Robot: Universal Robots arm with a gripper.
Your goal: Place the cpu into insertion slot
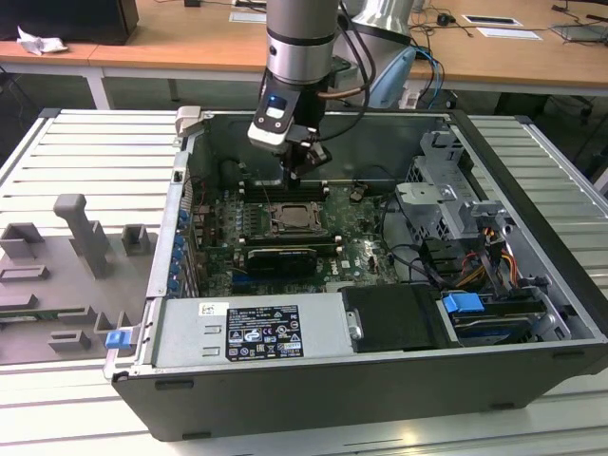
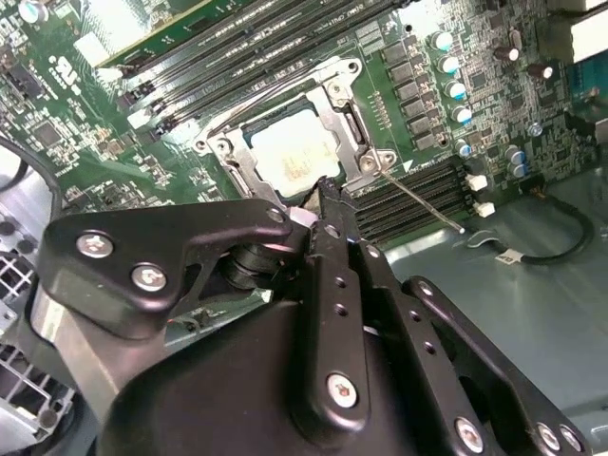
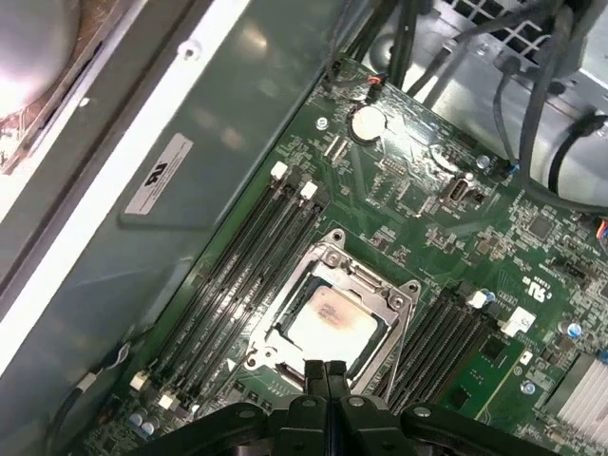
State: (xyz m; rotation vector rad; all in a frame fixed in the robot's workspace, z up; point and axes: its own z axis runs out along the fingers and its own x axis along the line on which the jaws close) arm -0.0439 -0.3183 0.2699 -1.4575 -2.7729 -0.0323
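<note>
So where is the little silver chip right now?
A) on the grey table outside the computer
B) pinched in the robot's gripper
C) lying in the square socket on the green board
C: in the first wrist view the cpu lies flat inside the metal frame of the insertion slot, with the gripper close by its edge.

The cpu [image 3: 328, 323], a small flat square chip with a silver-grey metal top, lies flat and top up inside the insertion slot [image 3: 369, 277], a square black socket with a thin metal frame set in the green circuit board [image 3: 418, 190]. In the first wrist view a faint brownish smudge marks the chip's top. In the second wrist view the slot's thin wire lever [image 2: 423, 201] slants out from one corner of the frame.
</note>
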